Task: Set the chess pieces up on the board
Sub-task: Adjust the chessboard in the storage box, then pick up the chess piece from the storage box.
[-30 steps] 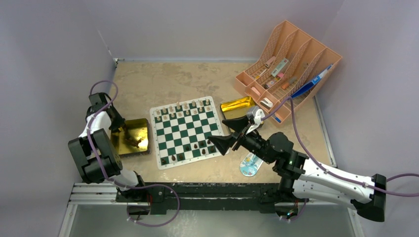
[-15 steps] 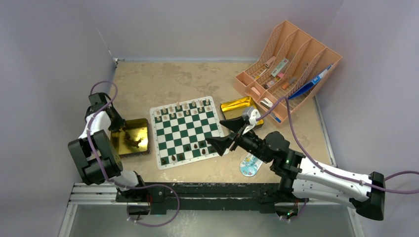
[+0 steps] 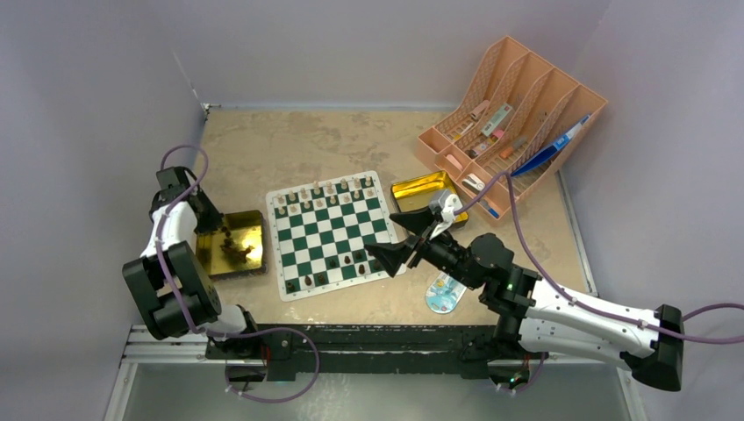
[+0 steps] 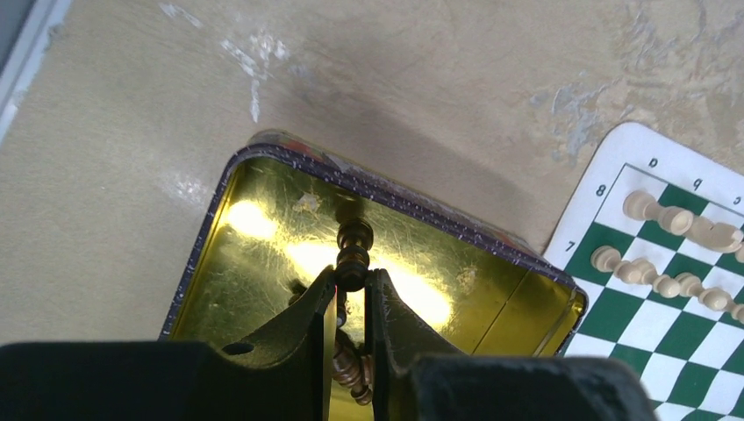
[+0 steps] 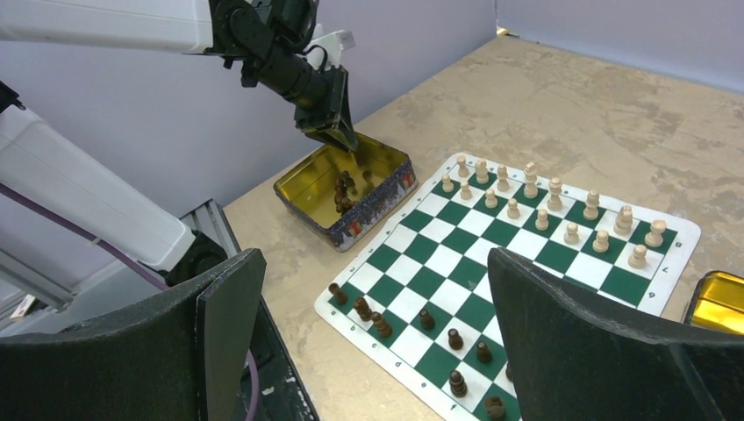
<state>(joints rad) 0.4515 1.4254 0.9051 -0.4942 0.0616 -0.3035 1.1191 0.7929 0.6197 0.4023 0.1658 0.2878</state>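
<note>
The green and white board (image 3: 329,230) lies mid-table. Cream chess pieces (image 3: 325,195) fill its far rows and dark brown ones (image 3: 349,260) stand along its near rows. My left gripper (image 4: 353,279) hangs over the gold tin (image 4: 263,228) left of the board, shut on a dark brown chess piece (image 4: 354,256) that sticks out past the fingertips. More dark pieces (image 5: 344,189) lie in that tin. My right gripper (image 3: 386,232) hovers over the board's near right corner, open wide and holding nothing.
A second gold tin (image 3: 421,189) sits by the board's far right corner. An orange rack (image 3: 518,114) with pens and small items stands at the back right. A blue and white flat object (image 3: 443,294) lies near the front edge. Walls close in on the left and right.
The left jaws have narrowed onto the dark piece over the tin. The right arm slid a little left toward the board, then held still, open.
</note>
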